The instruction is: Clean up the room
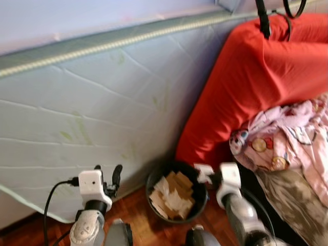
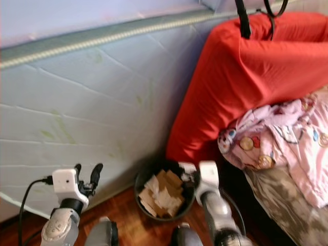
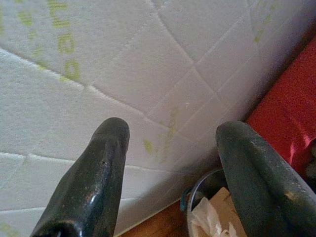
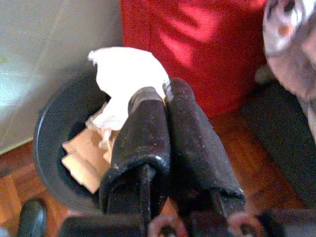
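A black waste bin (image 1: 152, 180) stands on the wooden floor against a leaning mattress, with brown card pieces and crumpled paper (image 1: 173, 196) inside. My right gripper (image 1: 204, 175) hovers over the bin's far right rim, shut on a crumpled white paper (image 4: 129, 74). In the right wrist view the two fingers (image 4: 143, 123) press together with the paper sticking out above the bin (image 4: 49, 133). My left gripper (image 1: 107, 173) is raised to the left of the bin, open and empty, facing the mattress (image 3: 148, 64).
A pale quilted mattress (image 1: 102, 102) leans across the back. A large red cushion (image 1: 246, 87) stands right of the bin, with pink patterned cloth (image 1: 292, 138) and a brown cover (image 1: 297, 200) beside it. A black cable (image 1: 51, 197) hangs from my left wrist.
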`<state>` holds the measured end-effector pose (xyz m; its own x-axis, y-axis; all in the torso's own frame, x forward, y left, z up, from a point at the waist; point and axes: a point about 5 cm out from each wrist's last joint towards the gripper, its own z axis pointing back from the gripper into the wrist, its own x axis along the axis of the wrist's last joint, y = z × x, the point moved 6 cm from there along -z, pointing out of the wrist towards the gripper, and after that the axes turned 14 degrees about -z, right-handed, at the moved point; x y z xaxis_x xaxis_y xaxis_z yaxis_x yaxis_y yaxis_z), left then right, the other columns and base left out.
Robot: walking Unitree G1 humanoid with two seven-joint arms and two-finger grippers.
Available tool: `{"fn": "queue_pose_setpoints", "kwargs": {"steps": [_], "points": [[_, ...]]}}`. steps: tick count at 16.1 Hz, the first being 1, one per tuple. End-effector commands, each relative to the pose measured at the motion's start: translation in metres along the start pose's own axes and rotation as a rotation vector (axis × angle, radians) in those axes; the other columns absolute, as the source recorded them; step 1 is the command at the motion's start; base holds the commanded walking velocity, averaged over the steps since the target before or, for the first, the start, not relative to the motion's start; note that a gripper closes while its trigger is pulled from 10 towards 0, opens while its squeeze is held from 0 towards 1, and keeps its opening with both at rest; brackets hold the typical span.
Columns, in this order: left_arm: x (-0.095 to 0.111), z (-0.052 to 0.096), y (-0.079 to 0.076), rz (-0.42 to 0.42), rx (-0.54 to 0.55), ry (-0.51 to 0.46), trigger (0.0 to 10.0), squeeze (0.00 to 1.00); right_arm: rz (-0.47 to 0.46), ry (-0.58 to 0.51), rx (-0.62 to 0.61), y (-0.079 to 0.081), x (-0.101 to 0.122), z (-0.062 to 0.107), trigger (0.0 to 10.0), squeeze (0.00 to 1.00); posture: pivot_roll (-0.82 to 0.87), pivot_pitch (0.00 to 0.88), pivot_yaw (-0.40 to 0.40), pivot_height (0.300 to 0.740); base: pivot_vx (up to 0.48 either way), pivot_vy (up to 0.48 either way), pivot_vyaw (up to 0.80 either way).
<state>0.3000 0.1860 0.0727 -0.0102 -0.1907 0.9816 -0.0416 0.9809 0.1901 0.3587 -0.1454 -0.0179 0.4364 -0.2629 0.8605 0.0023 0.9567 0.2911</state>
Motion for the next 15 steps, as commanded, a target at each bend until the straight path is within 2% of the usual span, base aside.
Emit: {"fn": "queue_pose_setpoints", "kwargs": {"steps": [1, 3, 4, 6, 7, 8, 10, 11, 12, 15], "points": [[-0.001, 0.004, -0.001, 0.002, 0.002, 0.016, 10.0, 0.00, 0.000, 0.025, -0.003, 0.001, -0.002, -0.001, 10.0, 0.00, 0.12, 0.269, -0.100, 0.655, 0.000, 0.000, 0.00], [0.011, 0.016, -0.001, 0.006, 0.019, 0.008, 10.0, 0.00, 0.043, 0.028, 0.080, 0.029, 0.019, -0.013, 10.0, 0.00, 0.16, 0.334, -0.117, 0.655, 0.000, 0.000, 0.00], [0.013, 0.019, -0.001, 0.006, 0.021, 0.007, 10.0, 0.00, 0.048, 0.029, 0.091, 0.033, 0.021, -0.014, 10.0, 0.00, 0.17, 0.338, -0.118, 0.655, 0.000, 0.000, 0.00], [0.016, 0.029, -0.001, 0.004, 0.024, 0.019, 10.0, 0.00, 0.068, 0.045, 0.126, 0.045, 0.022, -0.017, 10.0, 0.00, 0.18, 0.367, -0.124, 0.655, 0.000, 0.000, 0.00], [0.016, 0.034, -0.001, 0.004, 0.027, 0.030, 10.0, 0.00, 0.079, 0.062, 0.163, 0.057, 0.021, -0.018, 10.0, 0.00, 0.20, 0.390, -0.129, 0.655, 0.000, 0.000, 0.00], [0.017, 0.036, -0.002, 0.004, 0.028, 0.032, 10.0, 0.00, 0.081, 0.066, 0.175, 0.060, 0.020, -0.018, 10.0, 0.00, 0.20, 0.392, -0.129, 0.655, 0.000, 0.000, 0.00], [0.016, 0.042, -0.003, 0.006, 0.029, 0.048, 10.0, 0.00, 0.138, 0.098, 0.243, 0.080, 0.013, -0.017, 10.0, 0.00, 0.20, 0.411, -0.134, 0.655, 0.000, 0.000, 0.00], [0.017, 0.045, -0.004, 0.007, 0.030, 0.059, 10.0, 0.00, 0.154, 0.108, 0.261, 0.084, 0.011, -0.017, 10.0, 0.11, 0.20, 0.419, -0.136, 0.655, 0.000, 0.000, 0.00], [0.017, 0.047, -0.005, 0.010, 0.029, 0.067, 10.0, 0.00, 0.185, 0.109, 0.251, 0.082, 0.010, -0.017, 10.0, 1.00, 0.20, 0.421, -0.139, 0.655, 0.000, 0.000, 0.00], [0.017, 0.049, -0.009, 0.018, 0.024, 0.081, 10.0, 0.00, 0.217, 0.122, 0.230, 0.077, 0.009, -0.017, 10.0, 1.00, 0.19, 0.420, -0.145, 0.655, 0.000, 0.000, 0.00]]}}
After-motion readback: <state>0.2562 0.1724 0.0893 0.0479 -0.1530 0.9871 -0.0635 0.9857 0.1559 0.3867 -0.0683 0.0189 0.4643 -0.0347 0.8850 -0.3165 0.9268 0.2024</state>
